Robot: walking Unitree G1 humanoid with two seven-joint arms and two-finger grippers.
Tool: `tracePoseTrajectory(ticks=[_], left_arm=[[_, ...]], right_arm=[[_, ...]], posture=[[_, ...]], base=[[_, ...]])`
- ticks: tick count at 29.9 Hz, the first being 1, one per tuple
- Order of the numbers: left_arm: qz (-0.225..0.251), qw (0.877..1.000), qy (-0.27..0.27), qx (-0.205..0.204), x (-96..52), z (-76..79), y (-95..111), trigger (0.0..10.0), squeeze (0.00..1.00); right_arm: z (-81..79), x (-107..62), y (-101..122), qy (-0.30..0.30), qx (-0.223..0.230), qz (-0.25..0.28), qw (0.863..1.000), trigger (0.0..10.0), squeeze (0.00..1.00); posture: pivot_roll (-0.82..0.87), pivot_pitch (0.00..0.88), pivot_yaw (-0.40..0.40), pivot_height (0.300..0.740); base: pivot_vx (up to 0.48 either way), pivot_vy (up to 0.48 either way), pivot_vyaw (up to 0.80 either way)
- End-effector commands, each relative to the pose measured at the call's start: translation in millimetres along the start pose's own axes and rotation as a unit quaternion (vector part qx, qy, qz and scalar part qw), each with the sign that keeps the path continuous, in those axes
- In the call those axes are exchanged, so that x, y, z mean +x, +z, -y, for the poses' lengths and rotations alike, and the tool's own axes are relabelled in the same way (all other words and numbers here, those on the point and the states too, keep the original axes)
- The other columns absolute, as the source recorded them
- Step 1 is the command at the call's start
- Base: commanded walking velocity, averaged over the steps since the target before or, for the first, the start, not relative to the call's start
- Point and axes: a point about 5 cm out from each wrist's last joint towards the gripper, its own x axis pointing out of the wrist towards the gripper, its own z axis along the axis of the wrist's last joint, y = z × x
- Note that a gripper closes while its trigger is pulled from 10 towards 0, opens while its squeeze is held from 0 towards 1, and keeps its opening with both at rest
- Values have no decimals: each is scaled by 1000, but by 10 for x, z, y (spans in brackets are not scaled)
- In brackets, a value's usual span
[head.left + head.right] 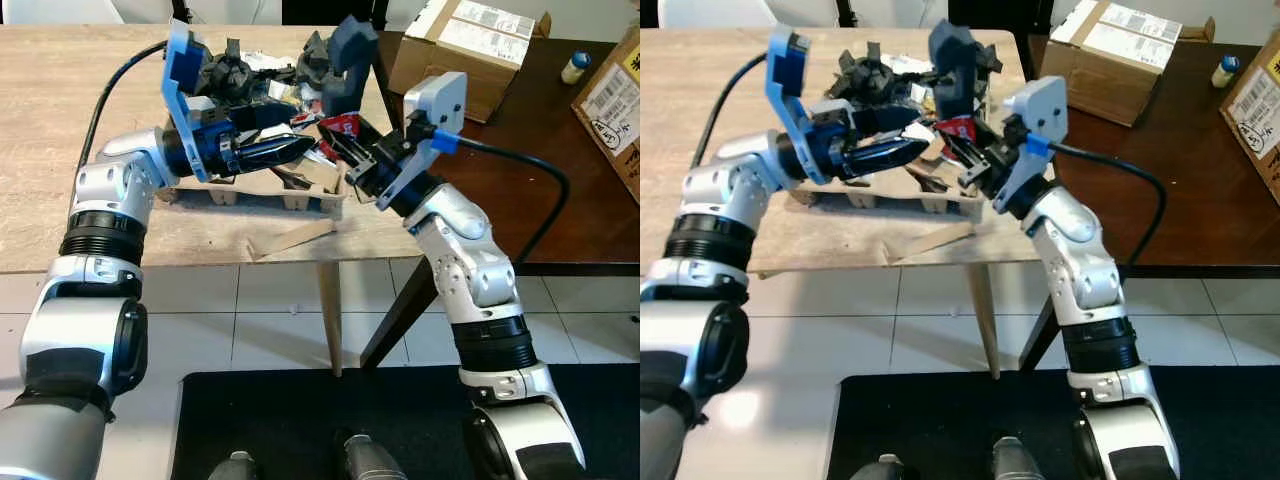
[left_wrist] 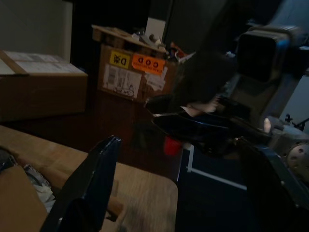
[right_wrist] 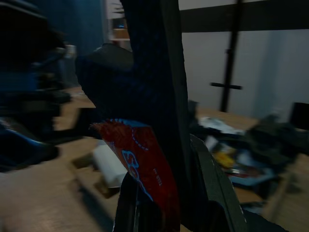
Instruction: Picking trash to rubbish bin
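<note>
**Both grippers meeting over a tray of trash at the counter edge**

Nearest the head camera: two silver arms rising from below, elbows out, over a black mat (image 1: 300, 420) on pale floor tiles. Left gripper (image 1: 300, 148) reaching in from the left, its long black fingers spread apart over a brown cardboard tray (image 1: 300, 195) heaped with dark crumpled trash (image 1: 235, 70). Right gripper (image 1: 340, 140) coming in from the right, pinching a red wrapper (image 1: 343, 125) just above the tray's right end, close beside the left fingertips.

Seen from the right wrist but hard to read from the head: red wrapper (image 3: 142, 169) with white lettering clamped against a dark upright piece of foam, more mixed trash blurred beyond on the wooden counter (image 3: 58, 203). Seen from the left wrist, dim: a dark finger (image 2: 91, 179) in the foreground, the right arm's gripper hardware opposite, and beyond it a brown box with yellow and orange stickers (image 2: 133, 72) on the dark table.

Around the work: light wooden counter (image 1: 60, 120) carrying the tray, a loose strip of cardboard (image 1: 295, 240) lying at its front edge. To the right, a dark brown table (image 1: 560, 180) with a taped cardboard box (image 1: 465, 50), a second labelled box (image 1: 615, 100) at the frame edge, and a small bottle (image 1: 575, 67). Black cables running from both wrists.
</note>
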Motion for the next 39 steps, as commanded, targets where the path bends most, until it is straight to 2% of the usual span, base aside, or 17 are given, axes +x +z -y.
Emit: tracePoseTrajectory(ticks=[1,6,8,11,12,13,14,15,16,18,23,27,31,33,35,38,39], left_arm=[[29,999,20,10,-41,-39,115,10000,0],[79,997,15,-12,-80,-41,219,10000,0],[79,997,15,-12,-80,-41,219,10000,0],[78,995,-36,-47,-103,35,181,10000,0],[62,995,-59,-59,-98,87,99,10000,0],[19,991,-106,-77,-48,222,-105,10000,0],[19,991,-106,-77,-48,222,-105,10000,0],[-14,985,-142,-94,-1,337,-257,10000,0],[-14,985,-142,-94,-1,337,-257,10000,0],[-62,975,-180,-110,28,471,-457,10000,0],[-143,963,-198,-113,25,583,-758,10000,0],[-266,939,-197,-95,-48,729,-1143,10000,0],[-314,925,-196,-84,-111,787,-1285,10000,0],[-376,903,-196,-73,-204,859,-1475,10000,0],[-392,896,-196,-76,-234,896,-1547,10000,0],[-434,878,-187,-80,-288,979,-1748,10000,0],[-434,878,-187,-80,-288,979,-1748,10000,0]], right_arm=[[196,-63,53,-55,0,11,998,0,0],[431,-212,112,-107,53,29,992,0,0],[431,-212,112,-107,53,29,992,0,0],[431,-297,167,-73,90,37,993,0,0],[395,-342,212,-38,116,41,992,0,0],[258,-434,258,54,146,25,987,0,0],[258,-434,258,54,146,25,987,0,0],[126,-516,224,130,152,-14,980,0,0],[126,-516,224,130,152,-14,980,0,0],[-21,-632,93,202,139,-84,966,0,0],[-178,-727,-26,251,153,-136,946,0,0],[-313,-822,-114,287,169,-190,923,0,0],[-333,-870,-179,294,163,-216,916,0,0],[-360,-927,-260,305,155,-247,906,0,0],[-375,-959,-302,311,151,-264,900,0,0],[-426,-1086,-460,330,131,-326,876,0,0],[-426,-1086,-460,330,131,-326,876,0,0]], posture=[[-30,219,-33,740],[-24,227,-30,740],[-24,227,-30,740],[-25,230,-28,740],[-26,232,-25,740],[-25,234,-25,740],[-25,234,-25,740],[-25,236,-24,740],[-25,236,-24,740],[-25,236,-24,740],[-24,237,-22,740],[-22,237,-23,740],[-21,240,-23,740],[-18,242,-22,740],[-17,243,-23,740],[-12,244,-25,740],[-12,244,-25,740]], base=[[0,0,0],[0,0,0],[0,0,0],[0,0,0],[0,0,0],[0,0,0],[0,0,0],[0,0,0],[0,0,0],[0,0,0],[0,0,0],[0,0,0],[0,0,0],[0,0,0],[0,0,0],[0,0,0],[0,0,0]])
